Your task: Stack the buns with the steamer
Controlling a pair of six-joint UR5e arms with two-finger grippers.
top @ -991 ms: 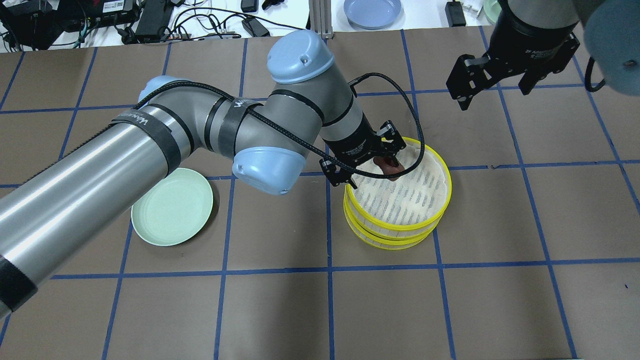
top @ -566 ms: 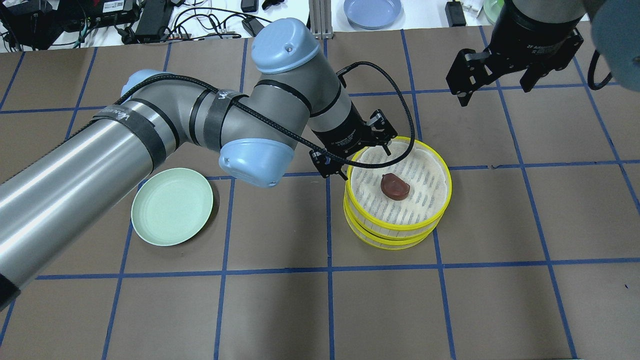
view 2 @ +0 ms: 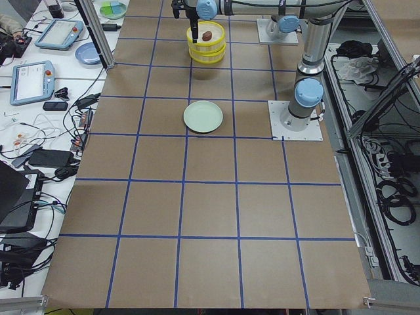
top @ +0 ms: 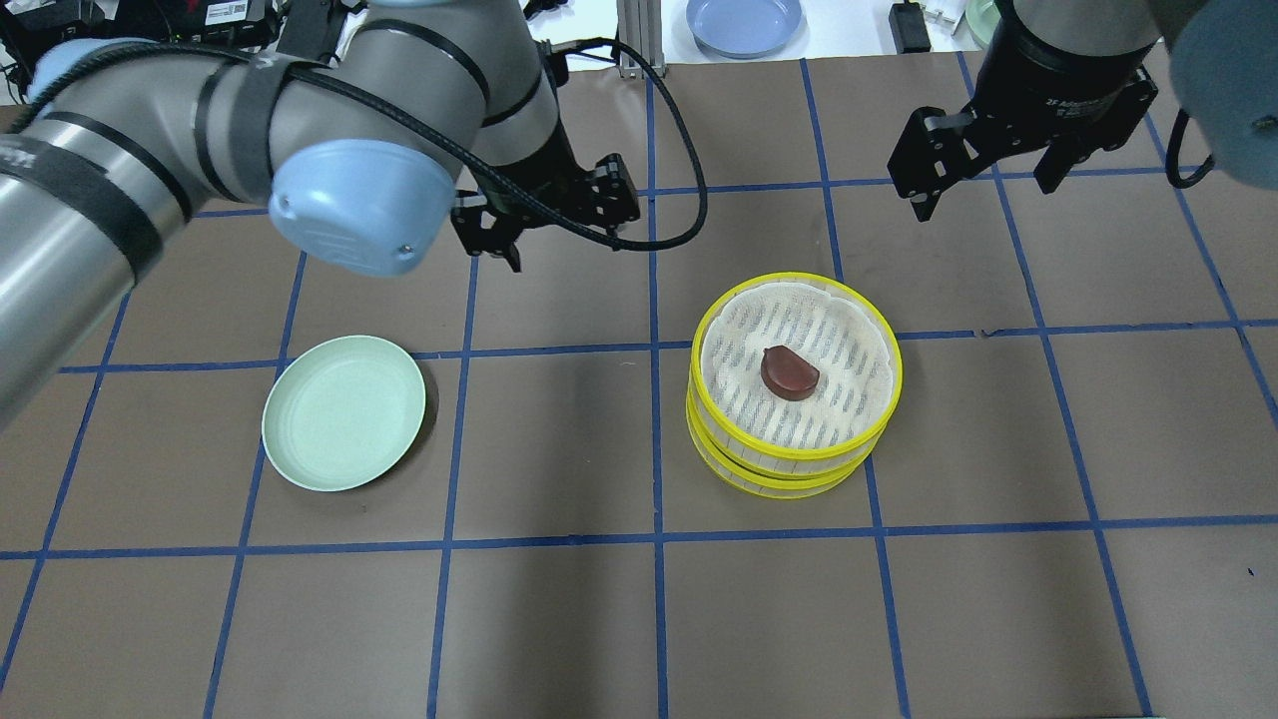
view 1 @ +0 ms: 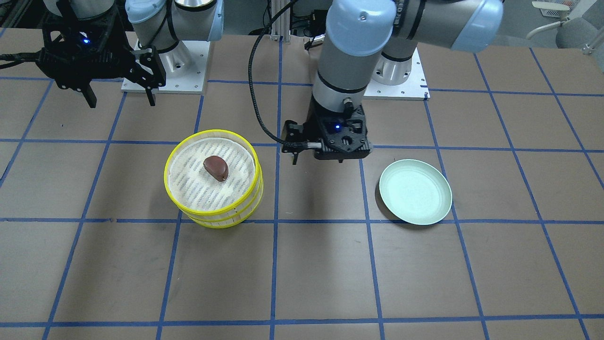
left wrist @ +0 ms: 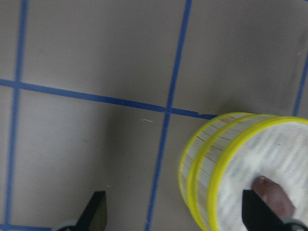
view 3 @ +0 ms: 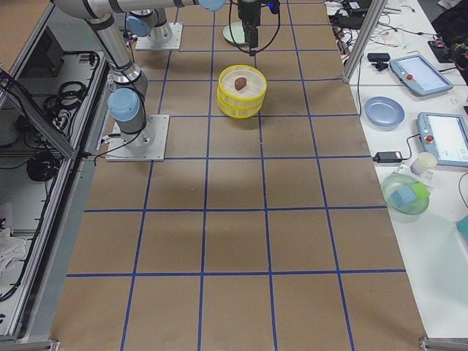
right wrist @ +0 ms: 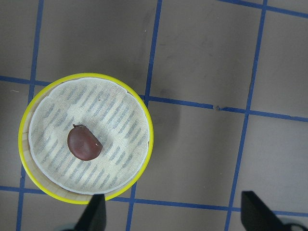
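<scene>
The yellow steamer [top: 774, 464] is a stack of two tiers with a white liner on top. The dark reddish-brown bun [top: 789, 373] lies on that liner, near the middle; it also shows in the front view [view 1: 216, 167] and the right wrist view [right wrist: 84, 142]. The pale bun is hidden. My left gripper [top: 574, 240] is open and empty, in the air to the far left of the steamer. My right gripper [top: 983, 195] is open and empty, hovering beyond the steamer's far right. The left wrist view shows the steamer's wall [left wrist: 197, 168] and the bun [left wrist: 272, 192].
An empty mint-green plate [top: 344, 411] sits on the brown table to the left of the steamer, but to its right in the front view [view 1: 415, 191]. A blue plate [top: 744, 22] and cables lie on the white bench past the far edge.
My left gripper let go of the brown bun on the steamer's top liner, then drew back up and to the left, away from the steamer. The right gripper has hardly moved.
</scene>
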